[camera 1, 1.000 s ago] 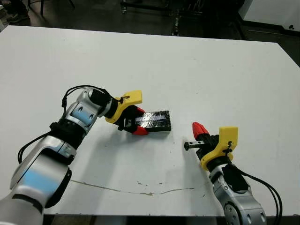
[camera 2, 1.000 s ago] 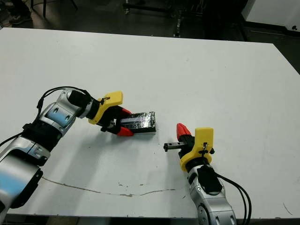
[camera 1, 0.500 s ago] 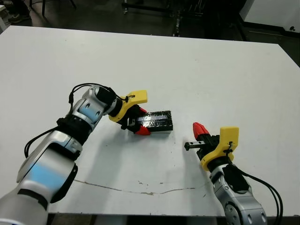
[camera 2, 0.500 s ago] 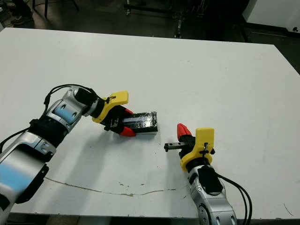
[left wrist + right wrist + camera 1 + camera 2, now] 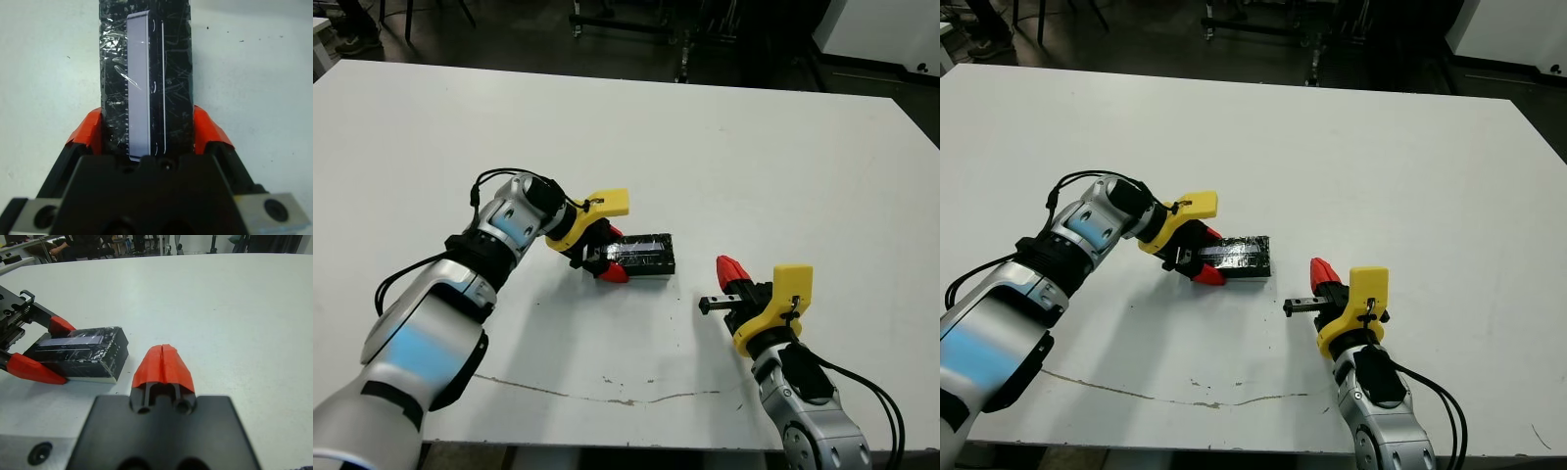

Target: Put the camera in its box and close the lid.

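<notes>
Over the last second the left arm had swung its elbow forward and the boxed set had shifted slightly to the right, while the right arm had stayed where it was.

The left end effector [image 5: 604,258] lay low on the white desk [image 5: 754,147], its two red fingertips [image 5: 88,132] spread to either side of the near end of the lid [image 5: 646,250]. In the left wrist view both tips pressed against the long sides of the black slab, so the end effector was clamped on it at about the slab's width. The lid's shiny top showed streaky reflections and a pale blue-purple band running along its length. It sat on the box [image 5: 93,378], whose pale lower edge showed beneath the black slab in the right wrist view; the lid looked seated flat and covered the tray. The camera could not be made out as a separate thing.

The right end effector [image 5: 729,274] hovered near the desk's front, well apart from the box on its right side. Its red fingertips [image 5: 163,364] were pressed together with only a thin seam between them, holding nothing.
</notes>
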Tool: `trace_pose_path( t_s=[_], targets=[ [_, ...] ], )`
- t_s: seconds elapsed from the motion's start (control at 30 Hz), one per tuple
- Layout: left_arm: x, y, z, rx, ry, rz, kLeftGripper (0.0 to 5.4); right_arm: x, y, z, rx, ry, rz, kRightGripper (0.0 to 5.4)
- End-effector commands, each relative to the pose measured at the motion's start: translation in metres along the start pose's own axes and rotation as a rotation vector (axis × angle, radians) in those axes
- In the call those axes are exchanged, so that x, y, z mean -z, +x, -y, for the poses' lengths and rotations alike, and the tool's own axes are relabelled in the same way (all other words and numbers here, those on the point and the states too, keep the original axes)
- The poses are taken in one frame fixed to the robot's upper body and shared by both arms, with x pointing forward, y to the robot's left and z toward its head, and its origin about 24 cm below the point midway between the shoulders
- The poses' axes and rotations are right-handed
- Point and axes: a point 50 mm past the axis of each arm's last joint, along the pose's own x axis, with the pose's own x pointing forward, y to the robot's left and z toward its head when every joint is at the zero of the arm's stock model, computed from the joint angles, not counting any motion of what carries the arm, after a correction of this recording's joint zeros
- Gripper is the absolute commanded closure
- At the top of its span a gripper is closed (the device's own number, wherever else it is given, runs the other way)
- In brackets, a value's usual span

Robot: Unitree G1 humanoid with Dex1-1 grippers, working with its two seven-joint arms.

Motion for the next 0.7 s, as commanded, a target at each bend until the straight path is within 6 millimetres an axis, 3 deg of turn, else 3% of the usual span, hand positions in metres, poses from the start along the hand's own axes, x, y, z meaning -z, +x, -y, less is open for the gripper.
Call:
trace_pose_path(
  t_s=[0.03,0.17,0.33,0.47,0.7],
  targets=[
    [0.013,0.039,0.020,0.027,0.021,-0.125,2.23,0.001,-0.002,0.003,0.009,-0.008,-0.004,5.40],
    [0.015,0.042,0.023,0.017,0.051,-0.141,2.23,0.001,-0.002,0.002,0.011,-0.004,-0.007,5.40],
    [0.021,0.048,0.026,-0.068,-0.076,-0.135,2.23,0.002,-0.003,0.002,0.011,0.000,-0.006,5.40],
    [0.025,0.047,0.031,-0.110,-0.037,-0.114,2.23,0.003,-0.003,0.003,0.012,0.003,-0.007,5.40],
    [0.034,0.049,0.036,-0.127,-0.202,-0.126,2.23,0.003,-0.004,0.003,0.014,-0.003,-0.008,5.40]
  ],
)
